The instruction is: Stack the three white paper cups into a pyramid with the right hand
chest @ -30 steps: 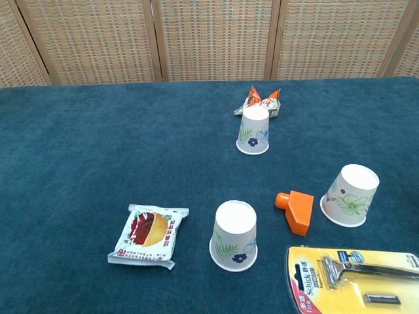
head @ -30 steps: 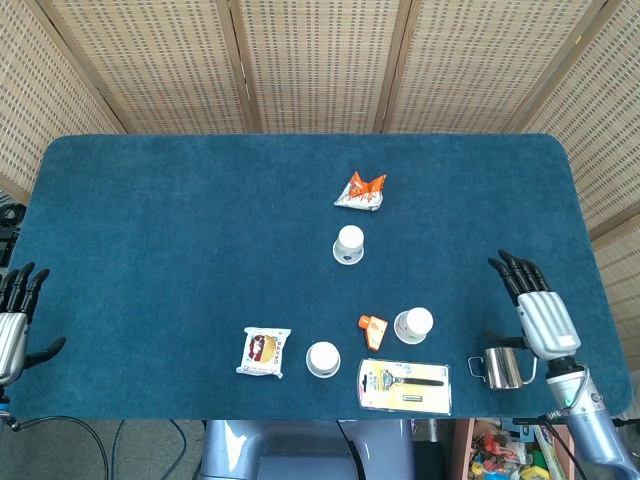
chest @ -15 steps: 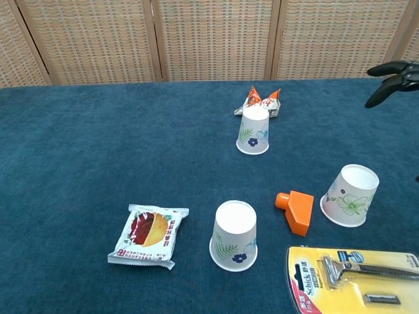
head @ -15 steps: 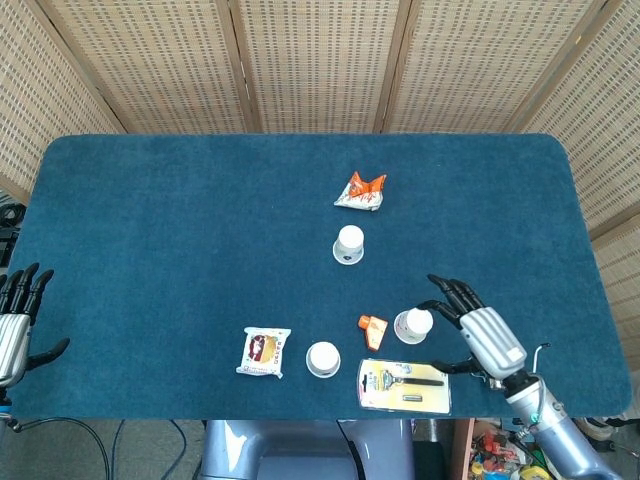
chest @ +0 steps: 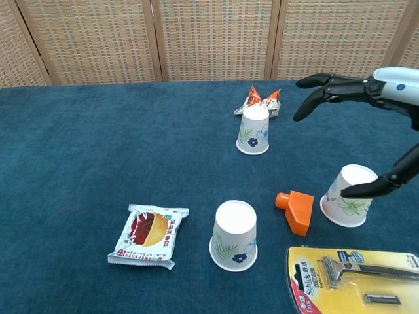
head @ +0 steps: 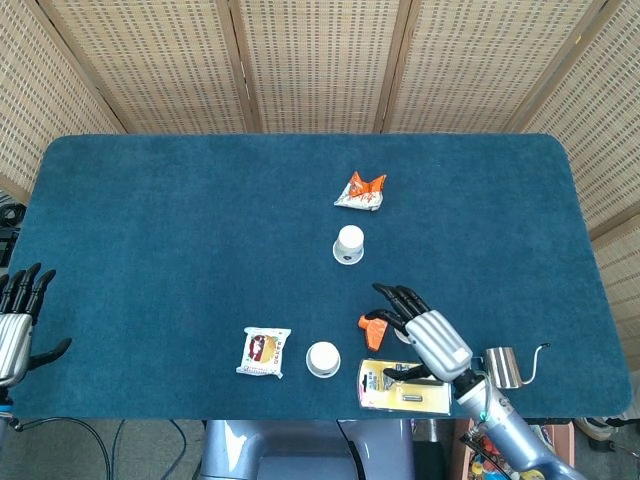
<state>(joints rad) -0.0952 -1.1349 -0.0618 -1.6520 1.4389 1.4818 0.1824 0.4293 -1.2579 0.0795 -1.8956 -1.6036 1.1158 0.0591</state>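
Observation:
Three white paper cups with floral prints stand upside down on the blue table. The far cup (head: pixel 349 244) (chest: pixel 254 130) sits mid-table, the near cup (head: pixel 323 358) (chest: pixel 234 244) by the front edge, and the right cup (chest: pixel 351 195) beside an orange piece. My right hand (head: pixel 425 336) (chest: pixel 370 90) hovers over the right cup with fingers spread and holds nothing; in the head view it hides almost all of that cup. Its thumb (chest: pixel 373 188) crosses in front of the cup's side; whether they touch is unclear. My left hand (head: pixel 14 326) hangs open off the table's left edge.
An orange plastic piece (head: pixel 371 331) (chest: pixel 297 211) lies just left of the right cup. A yellow razor pack (chest: pixel 357 280) lies at the front right, a snack packet (head: pixel 264 352) (chest: pixel 150 235) front left, an orange-white wrapper (head: pixel 361 190) behind the far cup, a steel pitcher (head: pixel 508 366) at the right front edge.
My right hand has swept leftward from the table's right edge, past the steel pitcher, to above the right cup. The cups and my left hand have stayed put.

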